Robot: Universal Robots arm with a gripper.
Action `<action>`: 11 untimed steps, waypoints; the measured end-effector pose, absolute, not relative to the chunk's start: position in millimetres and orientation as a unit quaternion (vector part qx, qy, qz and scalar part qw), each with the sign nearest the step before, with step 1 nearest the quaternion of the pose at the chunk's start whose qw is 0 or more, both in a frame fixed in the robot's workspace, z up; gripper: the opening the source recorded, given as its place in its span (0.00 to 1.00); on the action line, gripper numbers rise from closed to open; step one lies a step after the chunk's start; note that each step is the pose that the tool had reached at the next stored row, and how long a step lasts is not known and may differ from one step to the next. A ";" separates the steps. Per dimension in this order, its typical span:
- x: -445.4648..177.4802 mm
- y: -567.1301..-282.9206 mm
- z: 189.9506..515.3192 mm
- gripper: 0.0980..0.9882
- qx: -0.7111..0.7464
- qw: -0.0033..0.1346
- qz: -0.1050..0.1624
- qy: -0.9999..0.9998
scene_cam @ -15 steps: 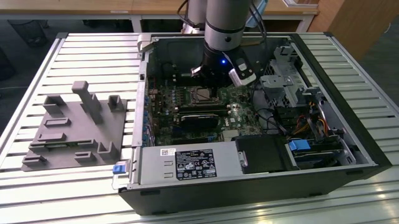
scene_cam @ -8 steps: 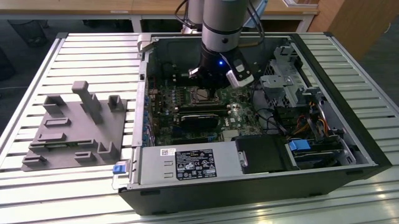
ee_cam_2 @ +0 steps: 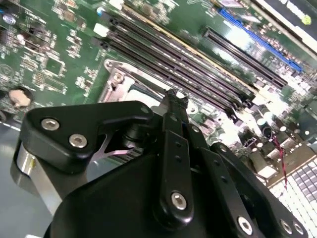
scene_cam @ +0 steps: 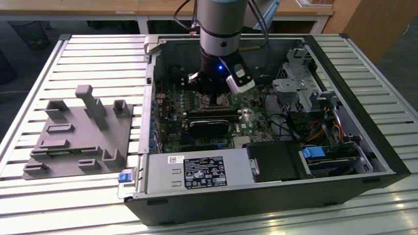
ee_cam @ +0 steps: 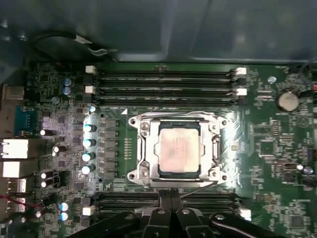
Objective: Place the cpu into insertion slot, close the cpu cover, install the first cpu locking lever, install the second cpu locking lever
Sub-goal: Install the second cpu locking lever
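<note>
Exterior view: arm reaches down into the open computer case point(scene_cam: 261, 161) on the slatted counter point(scene_cam: 85, 54); gripper point(scene_cam: 212, 93) low over the motherboard.

First wrist view: cpu point(ee_cam: 179, 148) lies flat in the insertion slot point(ee_cam: 143, 130), cpu cover point(ee_cam: 214, 130) apparently down around it. A thin locking lever point(ee_cam: 198, 185) runs along the socket edge near the fingertips point(ee_cam: 171, 197), which sit close together, holding nothing.

Second wrist view: fingers just beside the socket frame. The lever looks stiff, springy, slippery wire; best pushed at its free end. The chip is light and fragile.
</note>
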State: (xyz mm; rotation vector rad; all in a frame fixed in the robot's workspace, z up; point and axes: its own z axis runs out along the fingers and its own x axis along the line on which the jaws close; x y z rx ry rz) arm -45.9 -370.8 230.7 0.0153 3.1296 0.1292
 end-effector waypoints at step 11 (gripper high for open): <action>-52.9 -378.2 219.9 0.01 0.005 0.005 0.063 0.998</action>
